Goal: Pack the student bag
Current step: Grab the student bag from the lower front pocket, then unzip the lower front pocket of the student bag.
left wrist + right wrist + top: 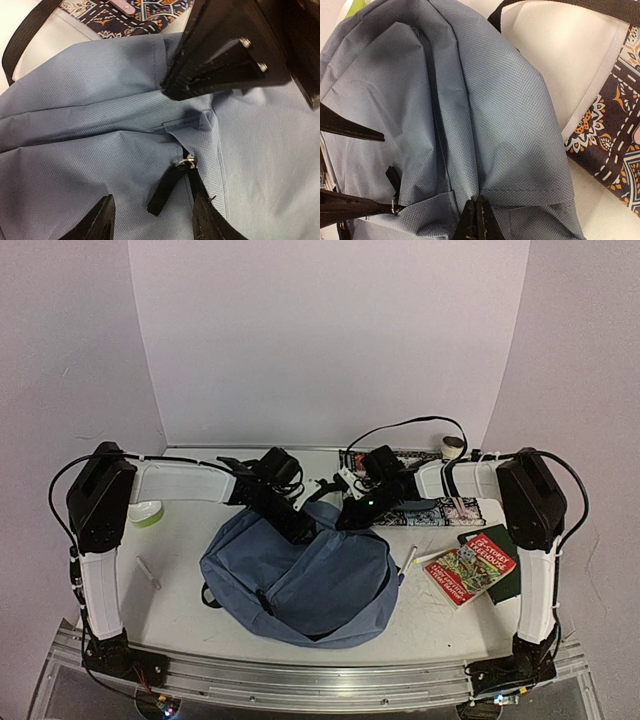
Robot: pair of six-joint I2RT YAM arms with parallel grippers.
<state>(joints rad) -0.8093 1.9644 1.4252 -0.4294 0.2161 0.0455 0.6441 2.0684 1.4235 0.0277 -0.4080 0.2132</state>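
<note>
The student bag [300,580], a slate-blue backpack, lies flat in the middle of the table. My left gripper [152,212] hovers open over its top end. The black zipper pull [167,190] lies loose between its fingers, and the right finger [205,217] rests along the zipper line. My right gripper [477,217] is shut, pinching a fold of bag fabric at the seam just beyond the zipper's end. From the left wrist view, its black tips [175,82] press into the cloth. In the top view both grippers meet at the bag's far edge [320,518].
A patterned pouch [425,506] lies just behind the bag. A red book [468,570] on a green one [512,580] sits at the right, with a pen [410,558] beside the bag. At the left are a green-rimmed bowl [147,512] and a white stick [148,573].
</note>
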